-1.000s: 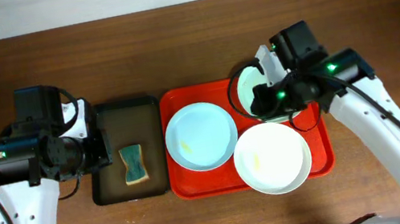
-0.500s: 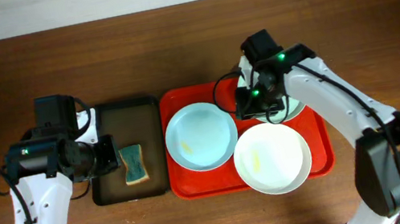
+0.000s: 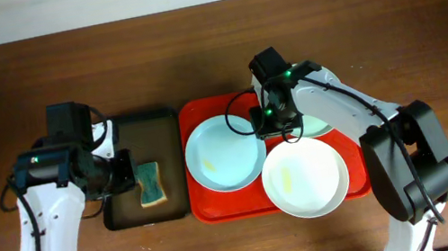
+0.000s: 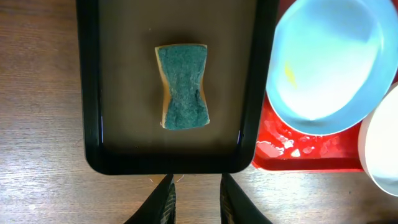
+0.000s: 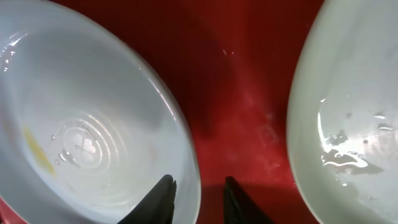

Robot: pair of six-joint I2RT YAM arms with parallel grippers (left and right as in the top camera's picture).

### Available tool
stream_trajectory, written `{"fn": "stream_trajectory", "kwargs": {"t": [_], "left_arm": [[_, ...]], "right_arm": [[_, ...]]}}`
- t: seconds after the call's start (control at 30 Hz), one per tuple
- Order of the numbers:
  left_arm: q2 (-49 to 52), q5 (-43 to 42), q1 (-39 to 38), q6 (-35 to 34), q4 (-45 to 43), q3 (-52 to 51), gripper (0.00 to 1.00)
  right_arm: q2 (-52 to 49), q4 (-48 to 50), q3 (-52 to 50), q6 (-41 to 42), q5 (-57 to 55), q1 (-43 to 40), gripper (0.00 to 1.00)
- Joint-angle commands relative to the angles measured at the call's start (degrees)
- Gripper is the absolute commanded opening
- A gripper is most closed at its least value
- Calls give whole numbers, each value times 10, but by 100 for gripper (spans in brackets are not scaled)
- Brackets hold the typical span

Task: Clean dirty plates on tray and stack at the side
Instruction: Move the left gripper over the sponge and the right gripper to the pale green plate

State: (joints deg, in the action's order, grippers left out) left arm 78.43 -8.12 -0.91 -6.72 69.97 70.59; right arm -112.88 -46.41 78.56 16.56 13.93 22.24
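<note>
Red plastic, the tray (image 3: pixel 202 111) holds the pale blue plate (image 3: pixel 225 153) at its left, the white plate (image 3: pixel 305 178) and the pale green plate (image 3: pixel 322 122) at its right. The right hand (image 5: pixel 198 186), fingers apart, straddles the blue plate's rim. Left of the tray, the left hand (image 4: pixel 194 190) hovers parted and empty by the black tray (image 3: pixel 115 130) with its sponge (image 3: pixel 151 184).

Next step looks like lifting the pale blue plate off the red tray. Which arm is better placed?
Right. The right claw is open astride the pale blue plate at its rim. The left claw is open by the black tray edge, facing the sponge.
</note>
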Motion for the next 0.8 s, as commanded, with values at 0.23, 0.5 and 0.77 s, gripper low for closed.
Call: {"fn": "stream_trajectory", "kwargs": {"t": [0.23,0.5,0.77], "left_arm": [[11,4,-2,1,-10,-3,23],[11,4,-2,1,-10,-4,24],[11,4,-2,1,-9,-4,24]], "right_arm": [[-9,51,-34,7,8,9,17],[-9,50,-34,7,8,11,9],[-9,47,-34,7,8,12,15]]}}
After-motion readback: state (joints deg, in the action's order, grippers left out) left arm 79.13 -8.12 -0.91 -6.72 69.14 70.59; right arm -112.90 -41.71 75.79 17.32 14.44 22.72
